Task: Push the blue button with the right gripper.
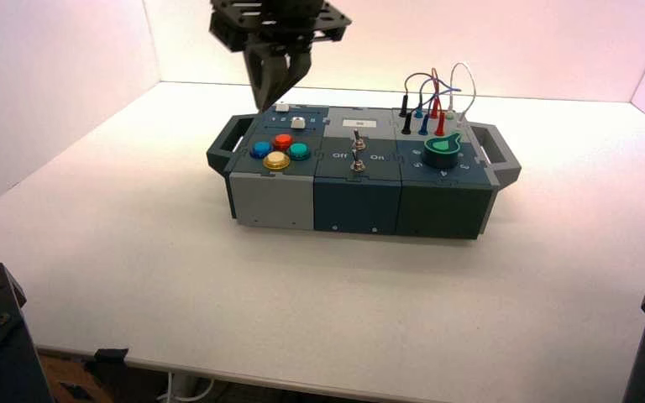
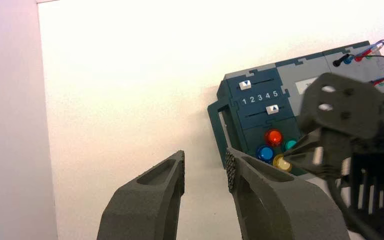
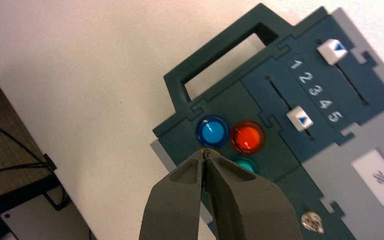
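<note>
While its fingers are pressed together and hold nothing, the right gripper (image 3: 206, 156) hovers over the button cluster, tips above the yellow button (image 1: 276, 159) — the approach step, by the look of it. The blue button (image 3: 212, 132) sits at nine o'clock in that cluster, unpressed. Next comes a small shift onto it, then a straight push. The left gripper (image 2: 205, 167) waits open, well off the box (image 1: 361, 201).
</note>
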